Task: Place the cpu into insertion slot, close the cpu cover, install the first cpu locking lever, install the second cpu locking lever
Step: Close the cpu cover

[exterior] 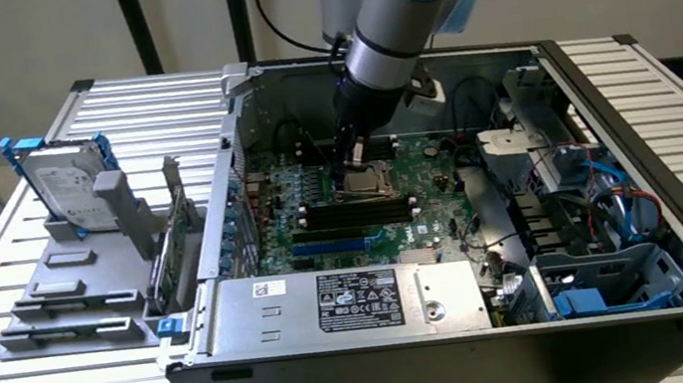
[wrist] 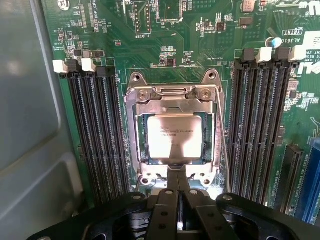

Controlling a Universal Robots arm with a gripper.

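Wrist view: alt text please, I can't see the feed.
The cpu sits in the insertion slot with the cpu cover lying flat around it. The gripper hangs close at the slot's edge, with long black memory slots on both sides.

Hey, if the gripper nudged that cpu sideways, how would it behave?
The cpu looks like a flat rigid plate, so it probably won't bend or tip. Its smooth metal top may be slippery. The cover frames it, so it likely wouldn't slide.
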